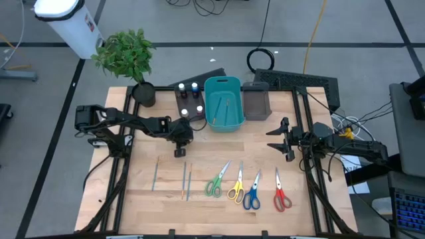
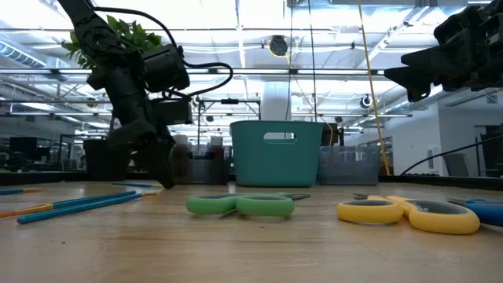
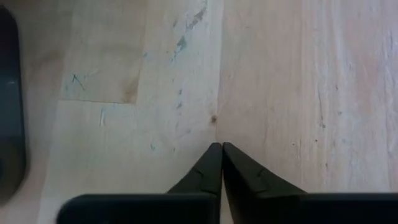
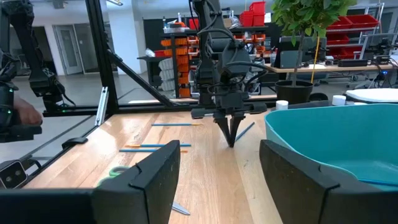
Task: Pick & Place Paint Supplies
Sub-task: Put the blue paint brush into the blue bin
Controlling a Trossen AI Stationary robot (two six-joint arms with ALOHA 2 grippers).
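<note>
Near the surface's middle, a little left of centre: left claw (image 1: 179, 152) pinched shut on nothing, tips down on bare wood just short of the brushes (image 1: 185, 179) | right claw (image 1: 279, 139) waits spread wide by the right edge | scissors (image 1: 248, 187) lined along the near edge, apparently staged for picking

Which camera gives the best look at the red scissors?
The high view: the red scissors lie whole, rightmost in the scissors row on the table. The low view does not clearly show them, and neither wrist view shows them.
</note>
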